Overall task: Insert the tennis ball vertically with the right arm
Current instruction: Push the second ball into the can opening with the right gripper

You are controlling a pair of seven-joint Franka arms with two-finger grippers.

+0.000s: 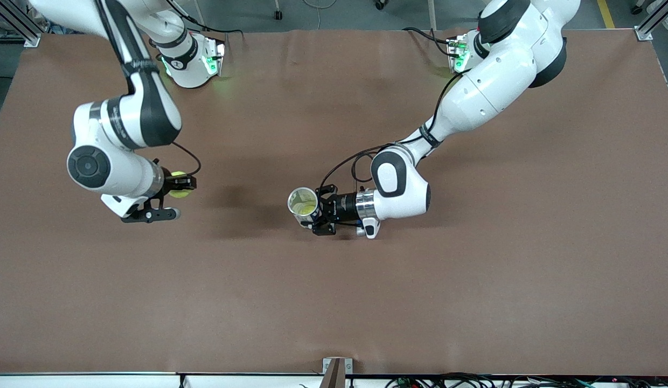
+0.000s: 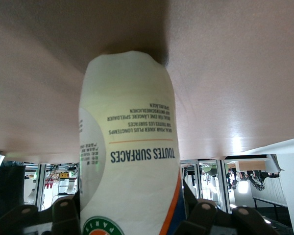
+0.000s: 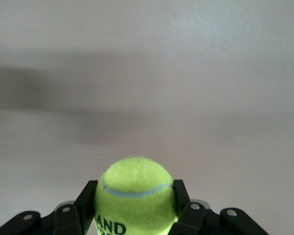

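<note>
A yellow-green tennis ball (image 1: 179, 184) sits between the black fingers of my right gripper (image 1: 181, 184), which is shut on it toward the right arm's end of the table. In the right wrist view the tennis ball (image 3: 135, 196) fills the gap between the fingers (image 3: 85, 200). Near the table's middle, my left gripper (image 1: 311, 209) is shut on a tennis ball can (image 1: 303, 204) that stands upright with its open mouth facing up. The left wrist view shows the can's white label (image 2: 130, 161) with printed text, clamped between the fingers (image 2: 67, 215).
The brown table (image 1: 334, 302) spreads bare around both arms. The arm bases (image 1: 191, 59) stand along the edge farthest from the front camera. A small bracket (image 1: 336, 369) sits at the table's edge nearest the front camera.
</note>
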